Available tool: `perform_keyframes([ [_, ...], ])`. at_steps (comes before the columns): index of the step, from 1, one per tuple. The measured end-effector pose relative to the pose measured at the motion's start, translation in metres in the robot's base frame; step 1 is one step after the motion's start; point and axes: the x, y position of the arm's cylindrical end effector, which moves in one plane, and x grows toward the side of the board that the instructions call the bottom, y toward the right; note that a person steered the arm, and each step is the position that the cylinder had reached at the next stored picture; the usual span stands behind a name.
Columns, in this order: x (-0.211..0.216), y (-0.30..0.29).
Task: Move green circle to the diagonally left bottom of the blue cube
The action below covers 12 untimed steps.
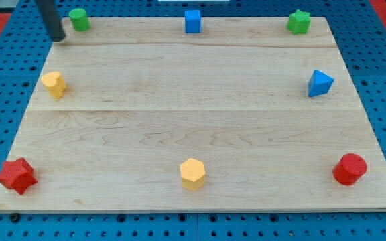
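The green circle stands at the top left corner of the wooden board. The blue cube stands at the middle of the board's top edge, well to the right of the green circle. My tip is at the top left, just left of and slightly below the green circle, close to it but apart from it.
A green star is at the top right corner. A blue triangle is at the right edge. A yellow block is at the left edge. A red star, a yellow hexagon and a red cylinder stand along the bottom.
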Motion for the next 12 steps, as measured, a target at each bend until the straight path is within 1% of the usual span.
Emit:
perform_keyframes([
  [1, -0.006, -0.004],
  [2, -0.062, -0.004],
  [3, -0.066, -0.003],
  [5, -0.066, 0.008],
  [6, -0.065, 0.025],
  [7, -0.065, 0.075],
  [9, -0.066, 0.112],
  [10, -0.065, 0.149],
  [11, -0.052, 0.172],
  [12, -0.024, 0.179],
])
